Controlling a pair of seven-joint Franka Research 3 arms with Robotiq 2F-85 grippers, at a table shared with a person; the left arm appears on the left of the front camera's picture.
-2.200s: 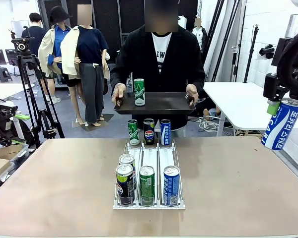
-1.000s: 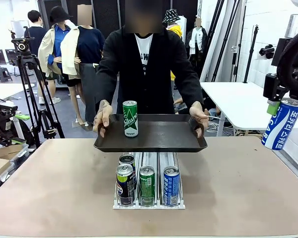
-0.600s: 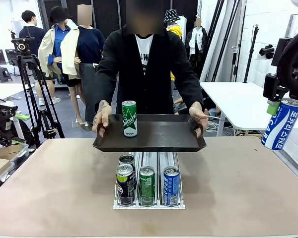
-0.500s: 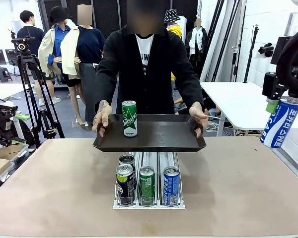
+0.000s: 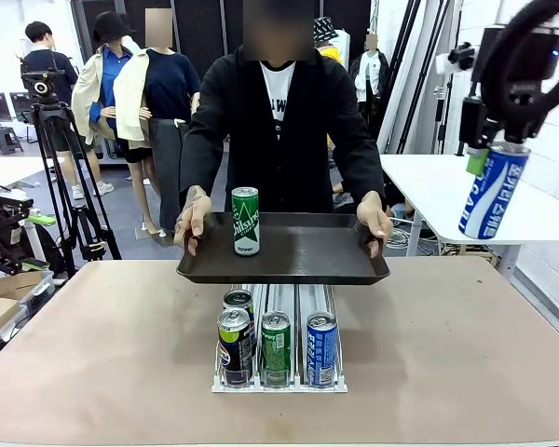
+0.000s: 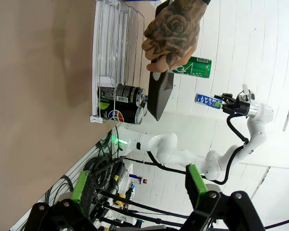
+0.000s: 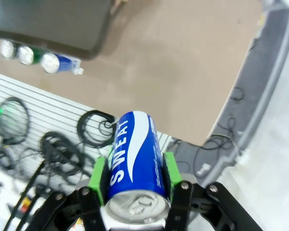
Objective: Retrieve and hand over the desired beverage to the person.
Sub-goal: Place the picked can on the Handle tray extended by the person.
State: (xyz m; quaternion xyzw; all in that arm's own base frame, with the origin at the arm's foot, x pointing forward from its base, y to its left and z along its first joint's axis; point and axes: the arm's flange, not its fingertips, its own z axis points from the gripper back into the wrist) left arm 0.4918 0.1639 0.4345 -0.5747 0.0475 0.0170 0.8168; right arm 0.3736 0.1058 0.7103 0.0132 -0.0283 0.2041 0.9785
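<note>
The person [image 5: 281, 121] stands at the far side and holds a dark tray [image 5: 298, 261] in both hands above the back of the can rack. One green can [image 5: 245, 221] stands upright on the tray's left part. High at the right, my right gripper [image 5: 485, 156] is shut on a blue-and-white can [image 5: 491, 191], which hangs tilted, off to the right of the tray. In the right wrist view the green pads [image 7: 100, 177] clamp this blue can [image 7: 135, 156] on both sides. My left gripper [image 6: 139, 185] is open, with nothing between its fingers.
A clear three-lane rack [image 5: 225, 382] stands mid-table with several cans: dark, green and blue at the front. A camera tripod [image 5: 51, 158] stands at the left and a white side table [image 5: 438, 200] at the right. Bare tabletop [image 5: 447, 345] lies on both sides of the rack.
The person has brought the tray with the green can forward over the rack and holds it there. My right arm has moved up and to the left with the blue can.
</note>
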